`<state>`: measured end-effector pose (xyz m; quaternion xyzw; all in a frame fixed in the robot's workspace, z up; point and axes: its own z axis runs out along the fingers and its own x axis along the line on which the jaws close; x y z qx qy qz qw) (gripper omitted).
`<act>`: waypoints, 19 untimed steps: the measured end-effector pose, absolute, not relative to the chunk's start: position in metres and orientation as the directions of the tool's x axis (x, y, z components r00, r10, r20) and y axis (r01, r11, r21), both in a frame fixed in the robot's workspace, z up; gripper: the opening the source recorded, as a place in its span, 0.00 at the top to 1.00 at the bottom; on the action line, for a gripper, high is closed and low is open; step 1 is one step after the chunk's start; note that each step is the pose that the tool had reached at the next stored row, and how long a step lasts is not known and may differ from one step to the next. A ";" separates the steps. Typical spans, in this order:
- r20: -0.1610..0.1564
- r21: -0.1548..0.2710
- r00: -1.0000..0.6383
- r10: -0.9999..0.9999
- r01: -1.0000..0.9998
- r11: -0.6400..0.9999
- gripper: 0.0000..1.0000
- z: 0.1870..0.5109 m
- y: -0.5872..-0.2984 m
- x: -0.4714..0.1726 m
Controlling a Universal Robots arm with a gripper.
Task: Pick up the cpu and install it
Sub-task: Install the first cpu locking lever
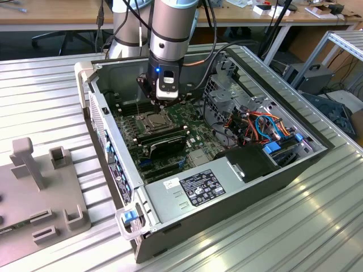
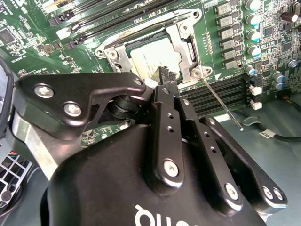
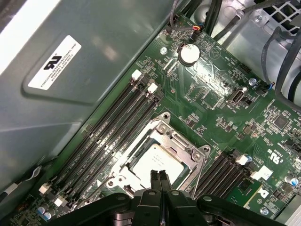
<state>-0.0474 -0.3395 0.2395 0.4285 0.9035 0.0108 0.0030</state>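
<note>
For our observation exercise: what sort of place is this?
Likely a robotics lab or workshop: a robot arm reaches into an open computer case on a ribbed metal table, with desks behind.

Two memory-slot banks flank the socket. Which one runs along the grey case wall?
The bank directly beside the wall; the other lies beyond the socket.

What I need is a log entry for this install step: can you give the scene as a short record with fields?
setting: open computer case on a ribbed metal table
part: chip lying flat within the metal frame on the green board
tool: gripper, fingertips together, holding nothing
tool position: low over the chip's near edge in both wrist views; contact cannot be told
nearby: memory slots beside the frame
</note>
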 end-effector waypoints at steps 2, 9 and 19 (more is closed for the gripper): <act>0.004 0.022 -0.636 0.772 0.772 0.636 0.89 0.239 -0.340 -0.047; 0.004 0.022 -0.639 0.769 0.769 0.639 0.89 0.239 -0.340 -0.047; 0.004 0.022 -0.639 0.769 0.769 0.639 0.89 0.239 -0.340 -0.047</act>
